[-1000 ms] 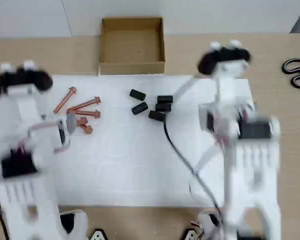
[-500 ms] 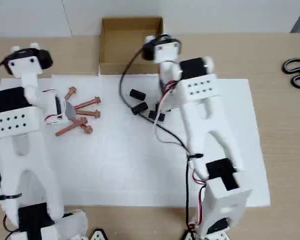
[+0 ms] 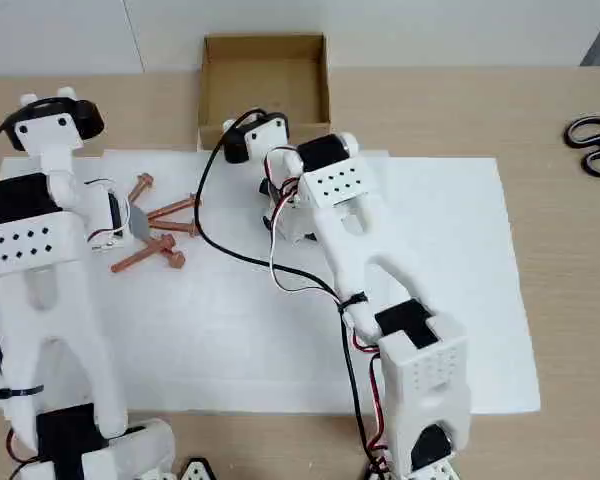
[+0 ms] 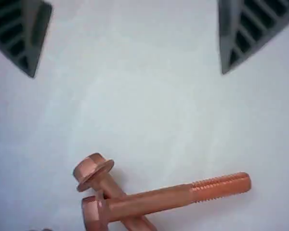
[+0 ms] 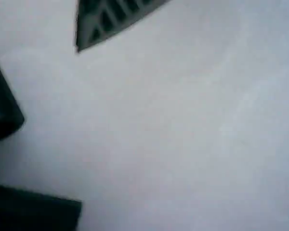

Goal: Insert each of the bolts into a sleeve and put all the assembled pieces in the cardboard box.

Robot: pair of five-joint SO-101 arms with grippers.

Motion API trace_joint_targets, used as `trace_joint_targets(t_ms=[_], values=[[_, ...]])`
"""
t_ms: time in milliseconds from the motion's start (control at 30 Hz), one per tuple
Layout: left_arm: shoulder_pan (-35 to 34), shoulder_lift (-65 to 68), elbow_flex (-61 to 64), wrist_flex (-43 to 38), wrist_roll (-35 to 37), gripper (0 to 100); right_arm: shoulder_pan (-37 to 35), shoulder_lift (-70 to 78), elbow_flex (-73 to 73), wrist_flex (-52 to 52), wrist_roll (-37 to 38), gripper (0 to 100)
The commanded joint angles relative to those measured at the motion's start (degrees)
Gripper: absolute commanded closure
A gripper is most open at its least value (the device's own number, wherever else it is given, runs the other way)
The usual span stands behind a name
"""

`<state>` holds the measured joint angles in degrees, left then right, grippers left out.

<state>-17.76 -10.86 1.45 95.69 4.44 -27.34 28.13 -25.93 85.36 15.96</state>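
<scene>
High view is showing the left tool (image 3: 130,220) hanging released over copper-coloured flanged metal bolts (image 3: 165,225) lying loose front-left of the square brown cardboard box (image 3: 265,128), probably lining up a pick. The right tool (image 3: 283,212) is hovering low by black cylindrical sleeves (image 5: 2,113) just before that box; its state I cannot tell.

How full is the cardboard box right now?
Empty. From above, the floor of the cardboard box is bare brown card; the bolts lie loose on the white sheet.
</scene>
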Motion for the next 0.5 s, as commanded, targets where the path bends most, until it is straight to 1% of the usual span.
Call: trace_joint_targets(t_ms=[0, 167, 467], values=[[-0.18, -0.18, -2.15, 0.26, 0.09, 77, -0.75, 0.75, -2.11, -0.92, 1.05, 64.9], [-0.18, -0.09, -2.15, 0.26, 0.18, 77, -0.75, 4.18, -2.11, -3.65, 1.05, 72.5], [-0.18, -0.09, -2.15, 0.26, 0.26, 77, 0.04, 8.48, -2.11, -6.11, 1.85, 72.6]])
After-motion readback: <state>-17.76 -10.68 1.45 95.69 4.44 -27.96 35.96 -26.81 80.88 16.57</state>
